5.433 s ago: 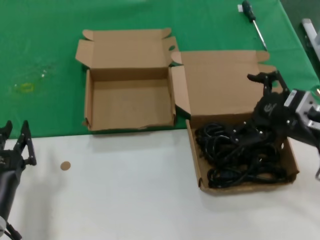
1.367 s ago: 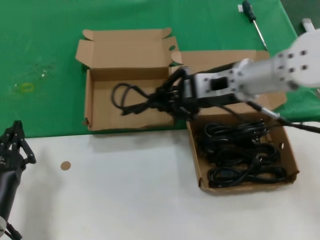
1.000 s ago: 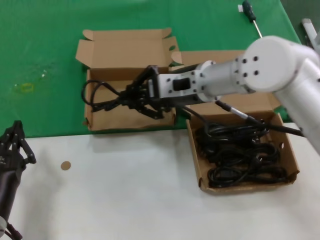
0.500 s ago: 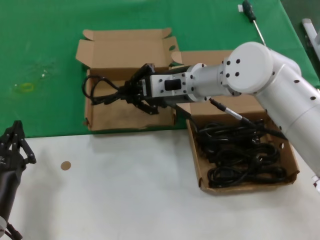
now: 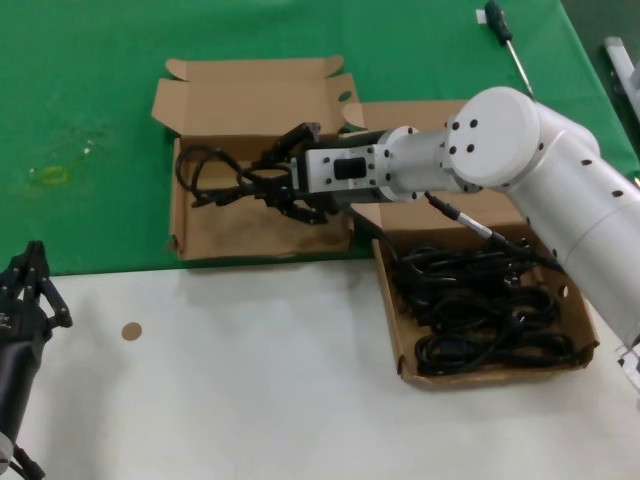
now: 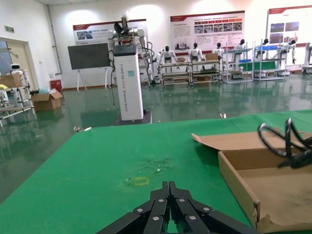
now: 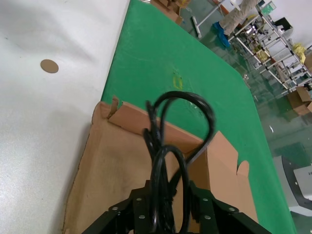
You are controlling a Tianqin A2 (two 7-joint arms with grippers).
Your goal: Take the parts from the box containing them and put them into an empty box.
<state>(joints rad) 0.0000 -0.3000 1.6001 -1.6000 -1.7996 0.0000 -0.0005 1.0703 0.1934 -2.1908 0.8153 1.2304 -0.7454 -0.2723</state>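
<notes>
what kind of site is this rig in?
Likely a robotics lab or demo hall: the left wrist view shows humanoid robots lined up by the wall posters, shelving racks and a glossy green floor beyond the green table.

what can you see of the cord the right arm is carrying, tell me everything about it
The cord is a thin black cable that looks rubbery, bundled into loose loops. The right gripper has its jaws closed on one end of the bundle, and the loops stick out sideways from it, drooping a little. It hangs over the open smaller box, whose floor is otherwise bare cardboard; whether it touches the floor cannot be told. No plug is clearly visible on it. In the right wrist view the loops arch out past the jaws above the box floor.
</notes>
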